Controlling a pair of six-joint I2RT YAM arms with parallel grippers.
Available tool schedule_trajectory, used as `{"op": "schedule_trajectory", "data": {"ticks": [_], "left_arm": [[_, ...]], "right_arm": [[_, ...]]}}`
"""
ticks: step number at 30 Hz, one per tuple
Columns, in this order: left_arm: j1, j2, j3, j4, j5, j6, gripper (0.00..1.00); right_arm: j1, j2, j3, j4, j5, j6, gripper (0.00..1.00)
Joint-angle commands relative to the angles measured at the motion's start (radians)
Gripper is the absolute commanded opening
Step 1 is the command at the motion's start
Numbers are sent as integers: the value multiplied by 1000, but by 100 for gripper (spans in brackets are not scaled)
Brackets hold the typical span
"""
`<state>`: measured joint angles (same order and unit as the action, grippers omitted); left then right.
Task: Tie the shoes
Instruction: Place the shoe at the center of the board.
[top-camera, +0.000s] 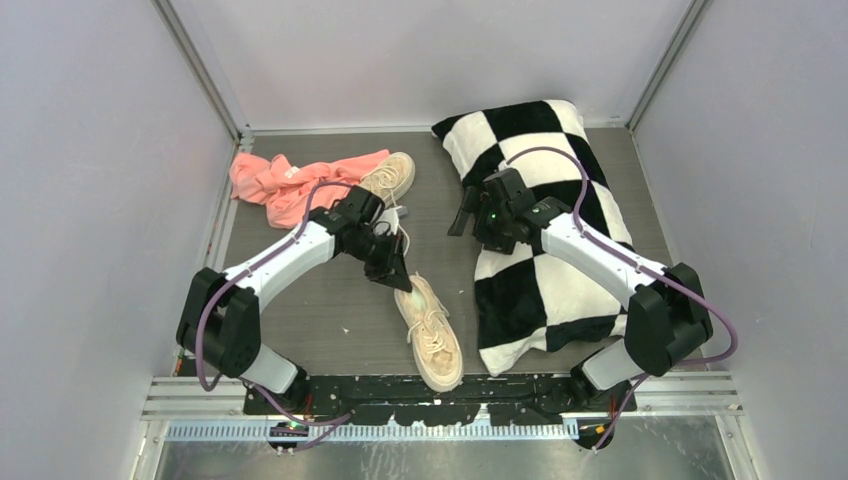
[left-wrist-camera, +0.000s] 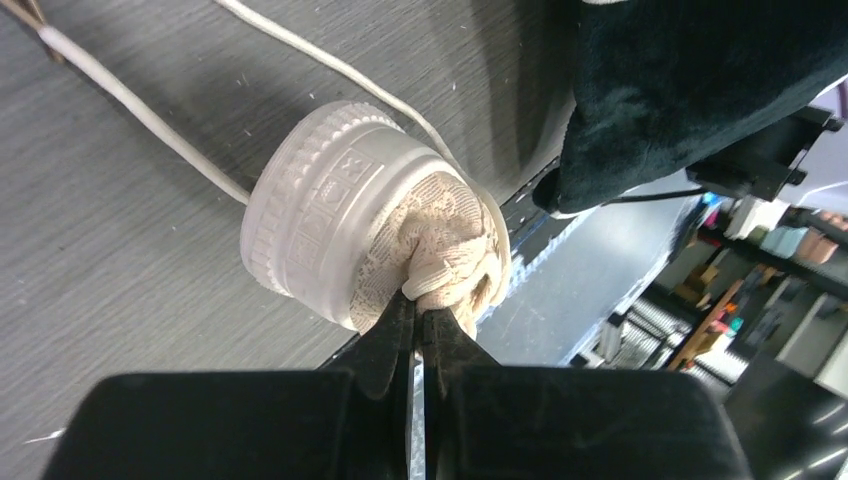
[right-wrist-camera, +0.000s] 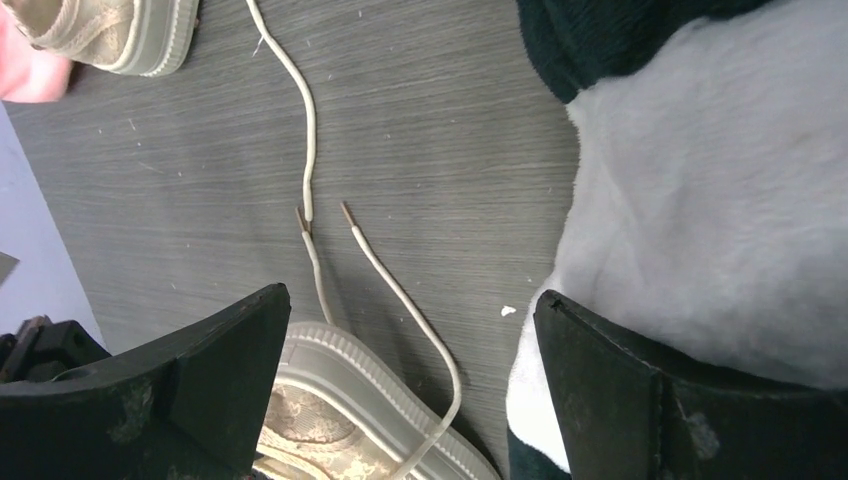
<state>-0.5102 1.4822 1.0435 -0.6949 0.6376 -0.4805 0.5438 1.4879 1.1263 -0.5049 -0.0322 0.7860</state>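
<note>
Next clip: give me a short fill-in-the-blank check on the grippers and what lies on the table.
1. The left gripper is ___ on the near shoe, pinching its fabric.
2. The right gripper stands ___, holding nothing.
3. The cloth beside the far shoe is ___ in colour.
Missing words: shut; open; pink.

The shoe (left-wrist-camera: 372, 222) is woven cloth with a ribbed, seemingly rubber sole (left-wrist-camera: 305, 200); the table (right-wrist-camera: 450, 120) looks matt and wood-grained; the pillow (right-wrist-camera: 700, 200) is plush.
</note>
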Motion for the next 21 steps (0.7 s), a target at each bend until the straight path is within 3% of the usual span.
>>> {"op": "schedule_trajectory", "data": {"ticks": [1, 6, 10, 15, 21], "left_arm": [[6, 23, 123, -93, 4, 128, 0], [6, 52, 132, -195, -118, 195, 0], [6, 51, 98, -175, -184, 166, 1], [16, 3, 70, -179, -264, 177, 0], [39, -29, 49, -210, -303, 199, 1]], "right_arm": [[41, 24, 50, -23, -15, 49, 94], [75, 41, -24, -14, -71, 161, 71], [86, 90, -75, -5, -126, 239, 70], [94, 212, -43, -64, -173, 207, 70], [175, 295, 55, -178, -27, 30, 68]]}}
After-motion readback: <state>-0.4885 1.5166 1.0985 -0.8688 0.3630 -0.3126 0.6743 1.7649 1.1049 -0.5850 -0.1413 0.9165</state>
